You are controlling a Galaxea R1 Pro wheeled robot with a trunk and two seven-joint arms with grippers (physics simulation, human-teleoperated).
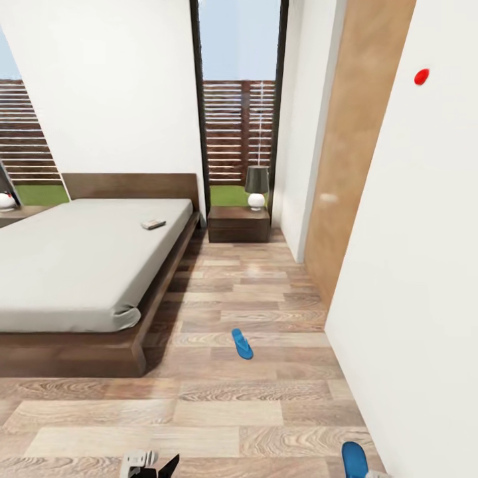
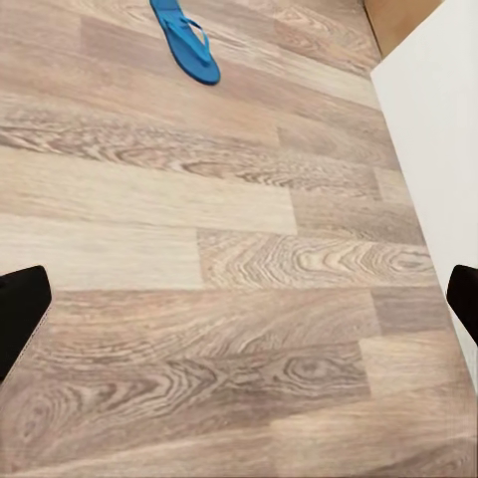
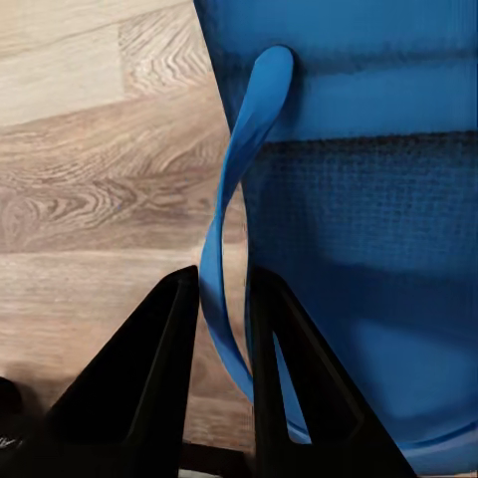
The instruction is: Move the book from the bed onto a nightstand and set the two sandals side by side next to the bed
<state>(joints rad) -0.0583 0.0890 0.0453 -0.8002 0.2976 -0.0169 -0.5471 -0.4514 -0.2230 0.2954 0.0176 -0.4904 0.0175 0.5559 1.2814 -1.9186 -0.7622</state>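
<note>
Right gripper (image 3: 224, 299) has its fingers pinched on the strap of one blue sandal (image 3: 378, 199), down by the white wall (image 1: 411, 265). Left gripper (image 2: 239, 299) hangs over bare plank floor (image 2: 199, 199), jaws wide apart. The other sandal (image 1: 241, 343) lies near the bed's (image 1: 73, 345) foot corner. The book (image 1: 153, 224) sits on the mattress, nightstand (image 1: 239, 224) beyond.

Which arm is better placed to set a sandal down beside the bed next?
The right. Its gripper is already shut on the strap of one blue sandal, which shows low at the head view's right. The left gripper hangs open over bare floor, the other sandal lying apart from it.
</note>
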